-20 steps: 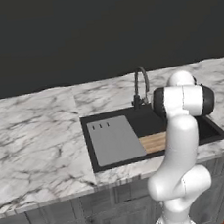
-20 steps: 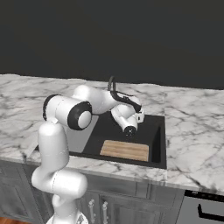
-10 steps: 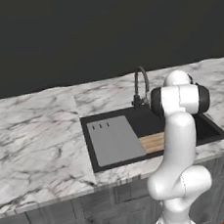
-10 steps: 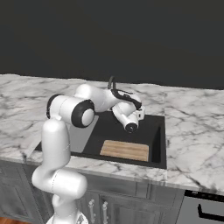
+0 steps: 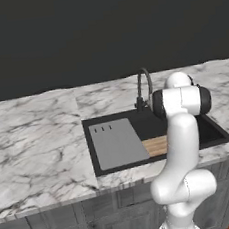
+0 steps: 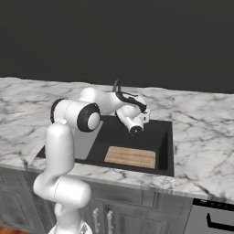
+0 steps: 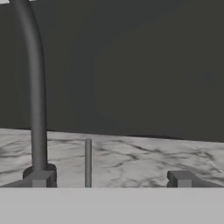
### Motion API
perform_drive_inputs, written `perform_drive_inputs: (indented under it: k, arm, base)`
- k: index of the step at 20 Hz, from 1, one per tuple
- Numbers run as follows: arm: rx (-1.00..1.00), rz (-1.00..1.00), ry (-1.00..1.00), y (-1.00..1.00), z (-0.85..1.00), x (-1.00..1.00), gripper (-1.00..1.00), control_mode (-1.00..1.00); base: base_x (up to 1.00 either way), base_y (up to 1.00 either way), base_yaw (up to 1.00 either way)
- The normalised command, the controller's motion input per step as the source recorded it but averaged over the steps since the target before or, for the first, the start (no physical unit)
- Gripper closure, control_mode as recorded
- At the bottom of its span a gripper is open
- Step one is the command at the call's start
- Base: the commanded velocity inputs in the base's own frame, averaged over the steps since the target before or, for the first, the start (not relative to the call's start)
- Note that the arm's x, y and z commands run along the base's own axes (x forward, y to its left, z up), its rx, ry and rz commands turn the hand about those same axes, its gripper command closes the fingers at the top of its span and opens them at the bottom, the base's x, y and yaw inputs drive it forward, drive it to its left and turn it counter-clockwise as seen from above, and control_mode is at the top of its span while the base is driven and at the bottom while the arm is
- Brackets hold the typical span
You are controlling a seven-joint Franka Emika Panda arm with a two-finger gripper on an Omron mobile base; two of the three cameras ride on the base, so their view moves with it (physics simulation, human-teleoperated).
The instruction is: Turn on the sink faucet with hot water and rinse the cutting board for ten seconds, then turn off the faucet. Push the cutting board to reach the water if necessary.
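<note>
Since the earlier pictures the arm has swung a little further toward the back of the sink, so the gripper now sits closer to the faucet, while the board and the panel have not moved. In the hand view the two dark fingertips stand wide apart with nothing between them; the faucet stem rises at 10 o'clock just above the left tip, and a thin upright lever stands between the tips, touching neither. The cutting board lies flat on the sink floor at the front, at 6 o'clock from the gripper in the right base view. Beside it, in the left base view, the grey panel lies at 9 o'clock from the board
</note>
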Motion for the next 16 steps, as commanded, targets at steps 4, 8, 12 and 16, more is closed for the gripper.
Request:
perform_drive_inputs:
  k: [4,8,12,16]
  arm:
    - [0.00,0.00,0.00,0.05,0.00,0.17,-1.00,-1.00]
    - [0.00,0.00,0.00,0.00,-0.01,0.16,-1.00,-1.00]
    - [0.00,0.01,0.00,0.00,-0.04,0.11,-1.00,-1.00]
    - [0.00,0.01,0.00,0.05,-0.04,0.03,-1.00,-1.00]
  base:
    - [0.00,0.00,0.00]
    - [0.00,0.00,0.00]
    - [0.00,0.00,0.00]
    - [0.00,0.00,0.00]
